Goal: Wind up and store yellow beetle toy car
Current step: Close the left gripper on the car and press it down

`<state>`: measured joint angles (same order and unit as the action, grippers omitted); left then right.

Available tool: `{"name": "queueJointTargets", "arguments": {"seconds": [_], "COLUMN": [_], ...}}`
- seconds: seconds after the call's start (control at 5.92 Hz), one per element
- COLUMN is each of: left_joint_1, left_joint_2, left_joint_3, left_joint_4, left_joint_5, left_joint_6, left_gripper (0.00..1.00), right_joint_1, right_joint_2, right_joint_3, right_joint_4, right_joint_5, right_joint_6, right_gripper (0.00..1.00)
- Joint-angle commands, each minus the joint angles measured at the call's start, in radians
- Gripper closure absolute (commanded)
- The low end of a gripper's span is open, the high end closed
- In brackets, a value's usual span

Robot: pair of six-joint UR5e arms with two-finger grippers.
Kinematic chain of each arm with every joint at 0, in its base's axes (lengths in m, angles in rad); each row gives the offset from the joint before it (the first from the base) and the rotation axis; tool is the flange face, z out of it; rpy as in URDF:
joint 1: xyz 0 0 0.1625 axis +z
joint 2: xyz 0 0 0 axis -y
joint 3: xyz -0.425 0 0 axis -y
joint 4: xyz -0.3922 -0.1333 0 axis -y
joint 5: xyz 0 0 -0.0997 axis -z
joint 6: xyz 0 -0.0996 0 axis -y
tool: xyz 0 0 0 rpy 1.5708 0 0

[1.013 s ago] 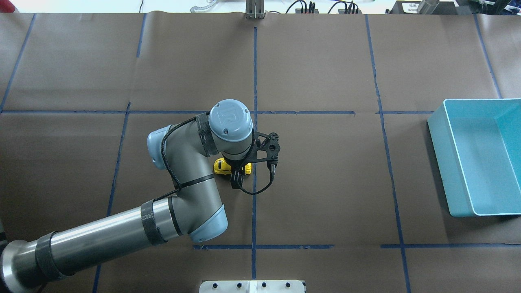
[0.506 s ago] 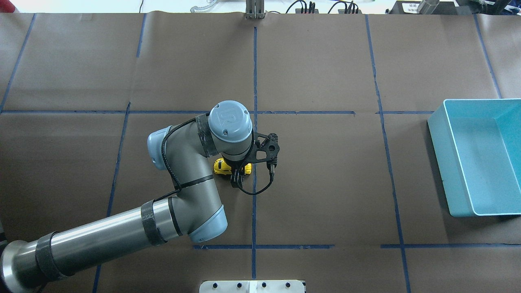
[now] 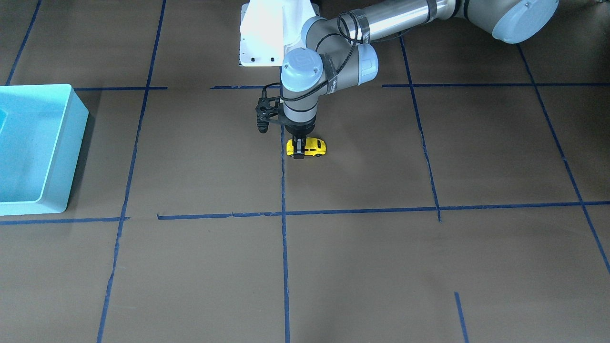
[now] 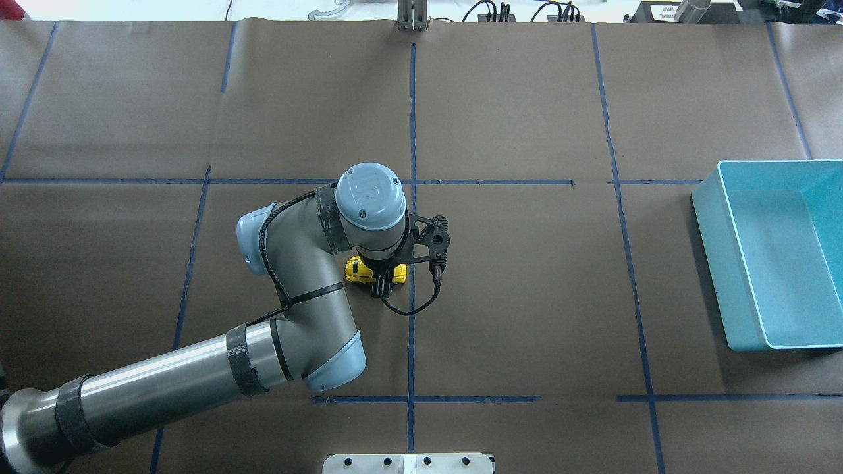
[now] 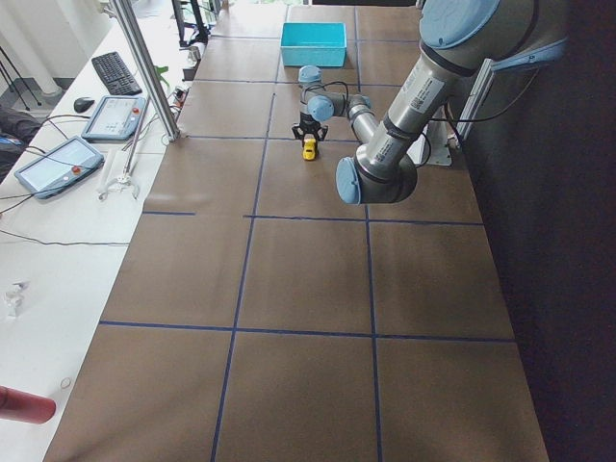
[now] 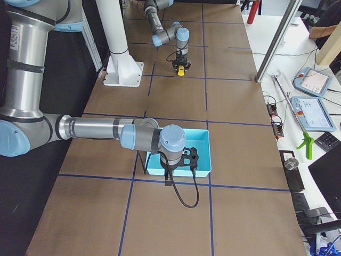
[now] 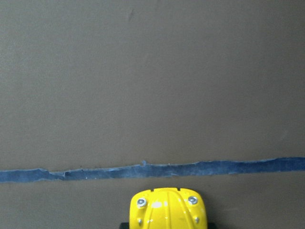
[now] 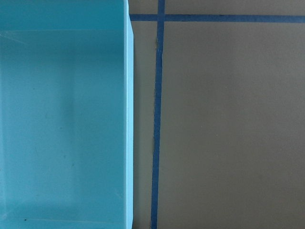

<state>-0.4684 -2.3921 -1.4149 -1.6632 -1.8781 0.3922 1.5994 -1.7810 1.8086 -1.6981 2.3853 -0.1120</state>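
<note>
The left fingers [image 3: 299, 149] are about half open and closing around the yellow beetle toy car [image 3: 313, 146], one finger on each flank, just behind the car's front end. In the overhead view I see one finger [image 4: 380, 287] on the near side of the car [image 4: 357, 270]; the wrist hides the other. The car stands on its wheels on the worktop [image 4: 527, 296], its nose toward the central blue tape line [image 4: 411, 131] and just short of it. The left wrist view shows the nose [image 7: 167, 210] at the bottom edge, with the tape line [image 7: 190, 168] just ahead.

Compared with one second ago, the left wrist and fingers have shifted slightly toward the robot's left in the overhead view. The car's rear end sits at the same spot. Its nose has drawn back a trace from the tape line.

The right fingers [image 6: 168, 177] hang by the outer side of the light-blue bin [image 4: 716, 263], well apart from the car. I cannot tell whether they are wide or narrow.
</note>
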Motion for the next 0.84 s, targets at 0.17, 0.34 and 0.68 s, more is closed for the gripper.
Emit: {"name": "queueJointTargets", "arguments": {"seconds": [0.17, 0.34, 0.68], "left_joint_1": [-0.027, -0.032, -0.032], "left_joint_2": [0.001, 0.002, 0.017], "left_joint_3": [-0.015, -0.01, 0.002], "left_joint_4": [-0.051, -0.096, -0.212], "left_joint_5": [-0.006, -0.006, -0.006], "left_joint_6": [0.004, 0.002, -0.006], "left_gripper": [0.98, 1.0, 1.0], "right_joint_1": [-0.001, -0.001, -0.001], "right_joint_2": [0.0, 0.0, 0.0], "right_joint_3": [0.0, 0.0, 0.002], "right_joint_4": [0.0, 0.0, 0.0], "right_joint_5": [0.0, 0.0, 0.002], "right_joint_6": [0.0, 0.0, 0.0], "right_gripper": [0.0, 0.0, 0.0]}}
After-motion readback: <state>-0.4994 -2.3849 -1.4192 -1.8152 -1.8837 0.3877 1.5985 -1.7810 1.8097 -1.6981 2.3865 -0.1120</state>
